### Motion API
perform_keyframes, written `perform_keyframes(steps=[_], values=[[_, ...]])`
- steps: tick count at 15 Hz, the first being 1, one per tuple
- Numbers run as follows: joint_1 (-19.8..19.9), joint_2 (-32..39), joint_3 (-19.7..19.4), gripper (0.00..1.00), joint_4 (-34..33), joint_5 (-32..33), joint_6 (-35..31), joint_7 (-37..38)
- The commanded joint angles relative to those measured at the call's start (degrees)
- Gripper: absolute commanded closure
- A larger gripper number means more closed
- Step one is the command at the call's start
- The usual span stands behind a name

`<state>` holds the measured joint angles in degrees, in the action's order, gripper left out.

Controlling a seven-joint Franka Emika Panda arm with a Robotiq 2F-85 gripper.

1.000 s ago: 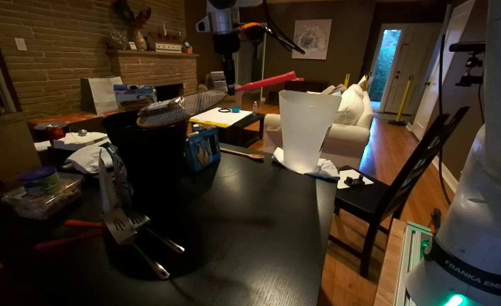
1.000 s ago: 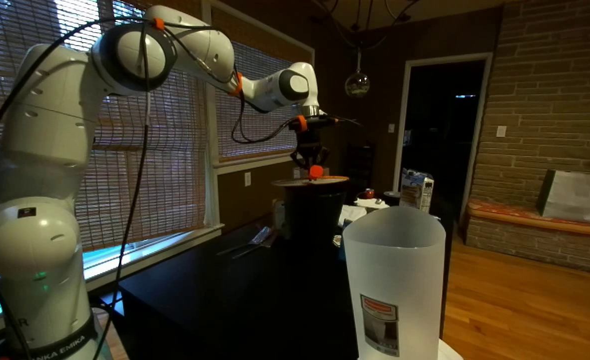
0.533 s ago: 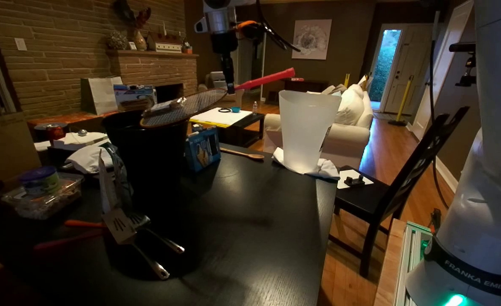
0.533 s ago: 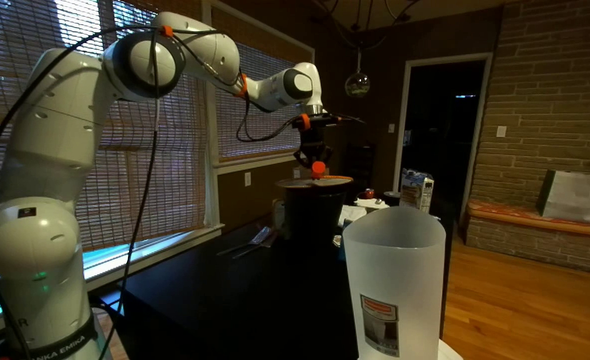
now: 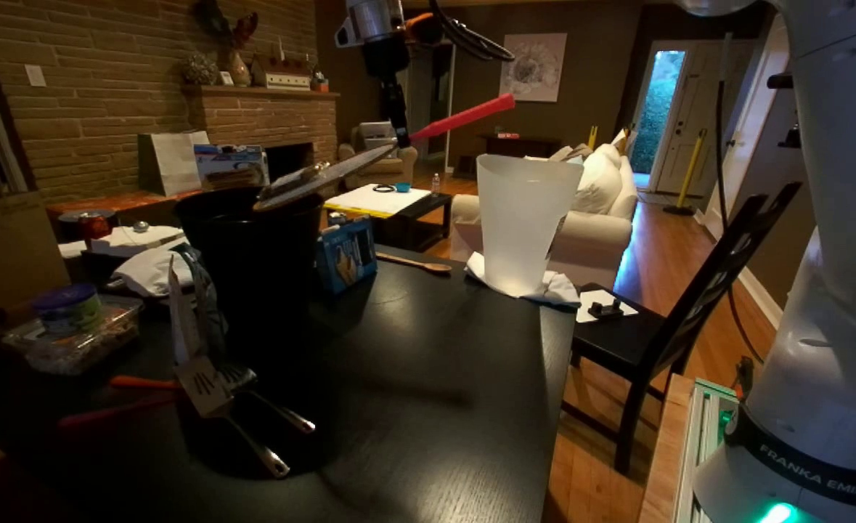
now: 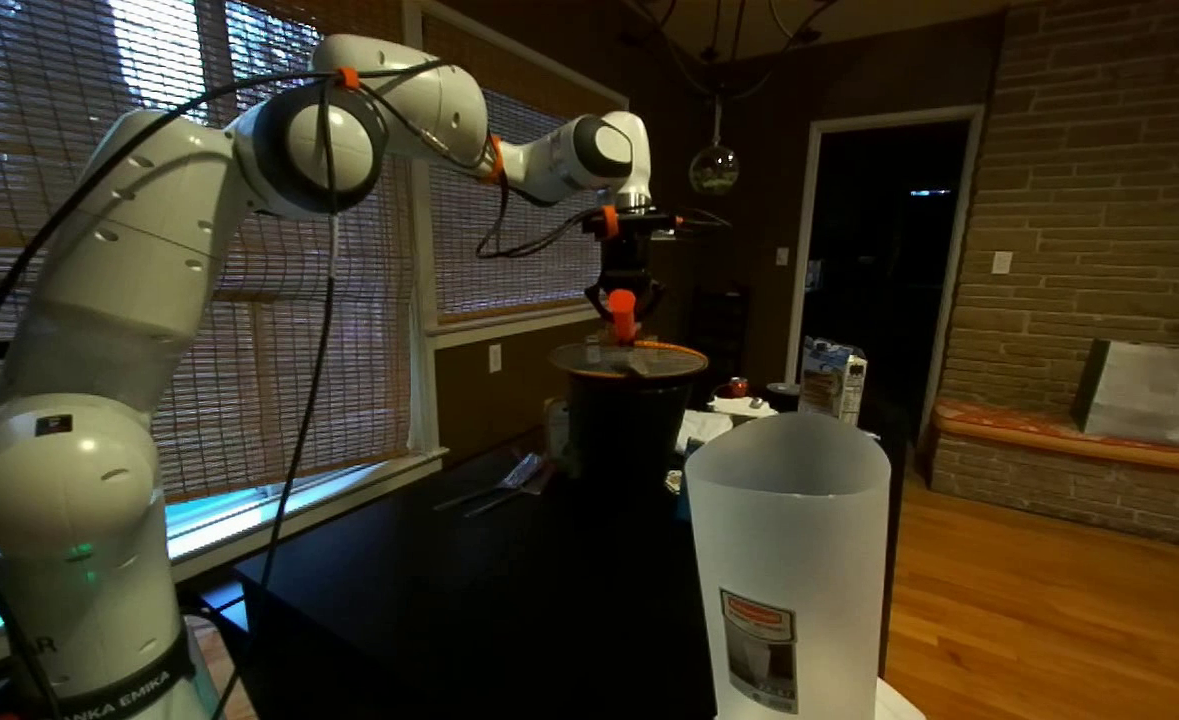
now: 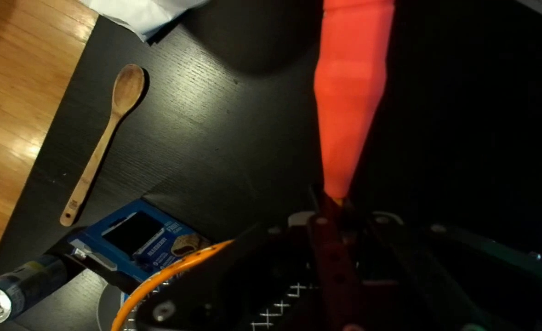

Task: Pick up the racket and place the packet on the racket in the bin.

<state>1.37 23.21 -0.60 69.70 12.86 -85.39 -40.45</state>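
Clenching the claw [image 5: 403, 139] on the racket [image 5: 353, 168]; in an exterior view, tipping it more steeply leftward over the bin [image 5: 257, 254], probably readying to slide the packet [image 5: 298, 176] in.

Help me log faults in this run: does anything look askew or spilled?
The racket held in the hand is askew: it slopes down over the bin, handle up, with the packet lying on it. That looks odd for carrying something loose, though it may be deliberate tipping. I see nothing spilled.
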Motion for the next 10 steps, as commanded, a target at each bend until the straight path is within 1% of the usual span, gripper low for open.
perform_keyframes(steps=[1, 6, 7, 8, 9, 10], values=[[-0.29, 3.40, 0.30, 0.97, -7.37, 1.62, 4.65, 0.81], [-0.41, 6.23, 0.55, 0.97, -13.40, 1.02, 10.21, 0.79], [-0.59, 7.06, 0.23, 0.97, -14.67, 1.45, 10.02, 2.35], [-1.07, 7.33, -0.41, 0.97, -15.01, 1.36, 10.09, 2.54], [-1.09, 7.22, -0.13, 0.97, -15.10, 1.30, 10.68, 1.12], [-1.28, 7.60, -0.26, 0.97, -15.62, 1.40, 10.09, 2.02]])
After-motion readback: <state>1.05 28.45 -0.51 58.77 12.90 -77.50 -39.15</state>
